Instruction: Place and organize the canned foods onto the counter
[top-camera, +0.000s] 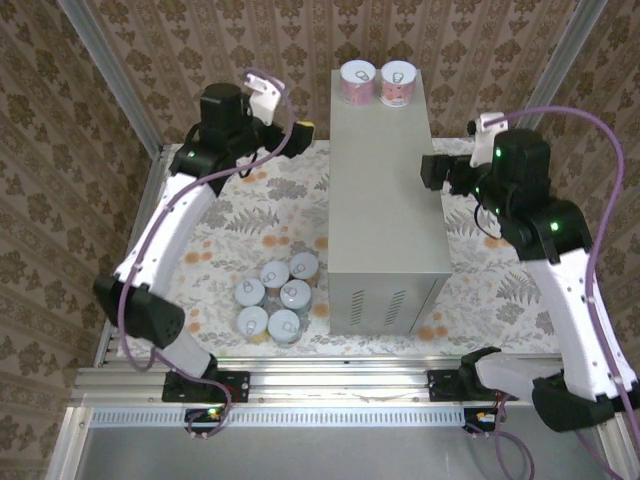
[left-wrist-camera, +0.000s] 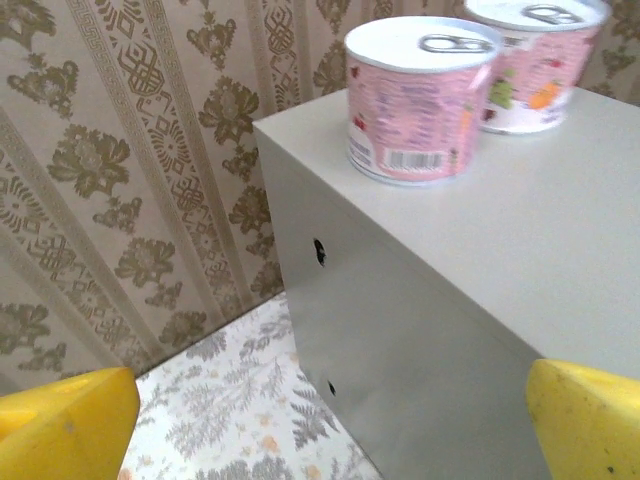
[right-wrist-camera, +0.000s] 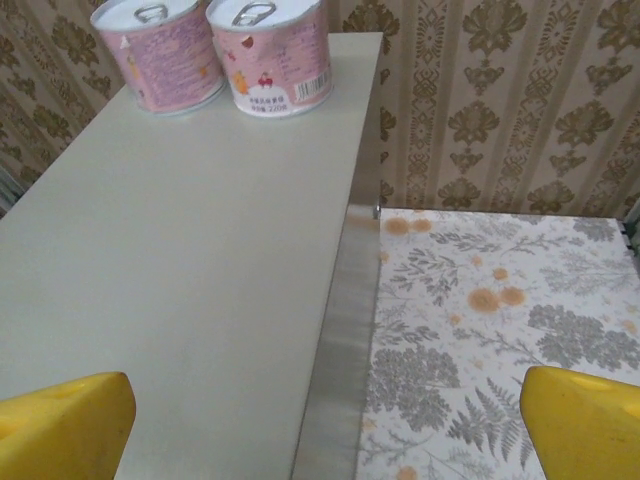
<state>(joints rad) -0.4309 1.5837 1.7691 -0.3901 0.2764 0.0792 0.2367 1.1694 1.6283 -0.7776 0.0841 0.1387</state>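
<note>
Two pink tins (top-camera: 357, 82) are set together at the grey table's (top-camera: 385, 190) 12 o'clock end, probably so rows can follow. Six tins (top-camera: 275, 298) are clustered on the floral mat (top-camera: 225, 225) at 7 o'clock. The left hand (left-wrist-camera: 325, 425) and right hand (right-wrist-camera: 325, 425) are spread wide and empty.

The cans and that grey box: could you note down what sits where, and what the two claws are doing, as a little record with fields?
Box: grey counter, standing on the floral floor
On top: two pink cans, side by side at the far end, lids up
On the floor: six cans, clustered left of the counter's near end, lids up
Left arm: left gripper open, empty, by the counter's far left side
Right arm: right gripper open, empty, over the counter's right edge
</note>
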